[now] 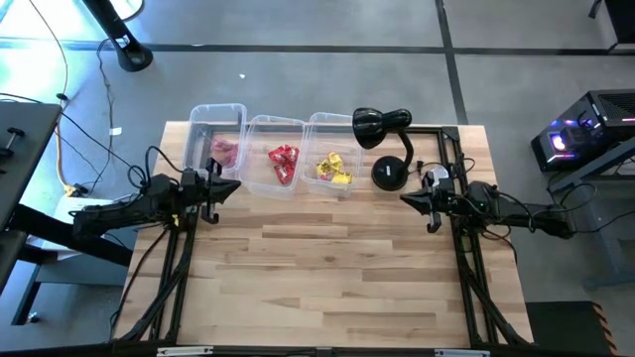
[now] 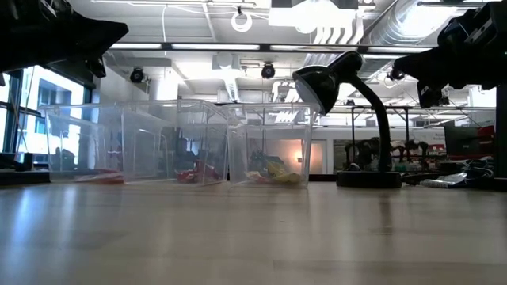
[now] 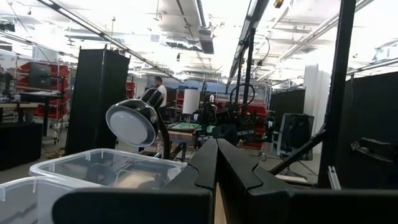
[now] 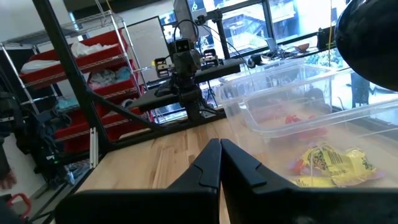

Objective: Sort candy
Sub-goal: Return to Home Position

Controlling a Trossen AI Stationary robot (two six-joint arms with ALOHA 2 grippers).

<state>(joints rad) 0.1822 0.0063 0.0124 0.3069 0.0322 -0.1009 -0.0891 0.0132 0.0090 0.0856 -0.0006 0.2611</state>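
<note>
**A:** Left gripper [image 1: 226,188] first: fingers pressed together, nothing between them. Empty, and held well above the desk [image 1: 317,278].

**B:** The right gripper [image 1: 409,200] is the same, pinched shut on nothing. The two point at each other across the desk.

**A:** Out from the left one, the left bin [image 1: 194,134] is just off its side, with the pink candy [image 1: 225,151] inside.

**B:** Past that is the middle bin [image 1: 276,121] with the red candy [image 1: 284,165]. Farthest from it, the right bin [image 1: 317,119] holds the yellow candy [image 1: 334,169]. All the candy I can see is in a bin.

**A:** So sorting looks done and both arms are already at rest. My advice for any later move: keep the fingers closed and pull straight back from the bin walls before folding the arm. A clipped rim could shove a bin.

**B:** The right one should mind the lamp [image 1: 389,175], whose base sits just beside its tip. Draw away from the lamp first, then tuck in.

**A:** On pose, both arms reach in from the desk's side edges. They're stretched out roughly level, wrists straight.
</note>
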